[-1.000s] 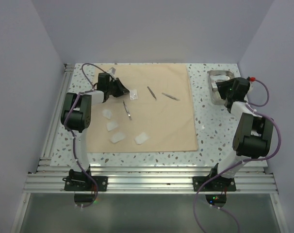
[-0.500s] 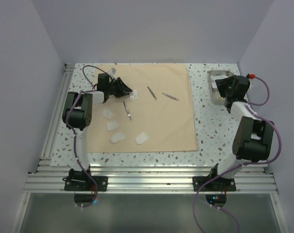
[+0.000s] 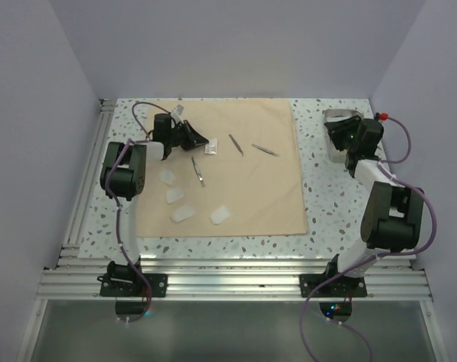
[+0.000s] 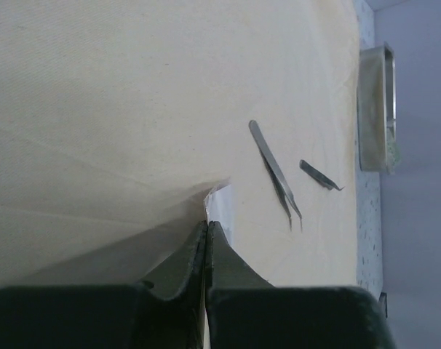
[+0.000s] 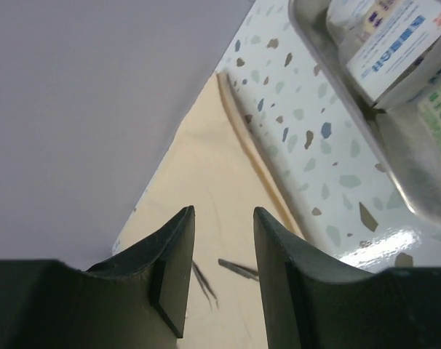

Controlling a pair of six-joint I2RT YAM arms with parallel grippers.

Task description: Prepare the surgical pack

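The tan cloth [image 3: 243,188] lies flat mid-table. Three thin metal instruments [image 3: 235,144] [image 3: 265,149] [image 3: 197,170] rest on it, two of which show in the left wrist view [image 4: 275,171] [image 4: 319,175]. My left gripper [image 3: 204,142] [image 4: 206,224] is low over the cloth's back left, shut on the near edge of a small white sachet [image 3: 211,149] [image 4: 222,207]. Several more sachets [image 3: 174,195] lie at the cloth's front left. At the back right my right gripper [image 3: 334,133] [image 5: 222,211] hangs open and empty by the steel tray [image 3: 335,114] [image 5: 406,182].
In the tray lie a blue-printed white packet [image 5: 395,43] and a green-printed sachet [image 5: 440,109]. Speckled table [image 3: 326,204] shows right of the cloth [image 5: 206,182]. Grey walls close in the back and both sides. Aluminium rails [image 3: 236,283] run along the near edge.
My left jaws opened briefly, then closed on the white sachet's edge. The right wrist turned and shifted slightly back over the tray's left side.
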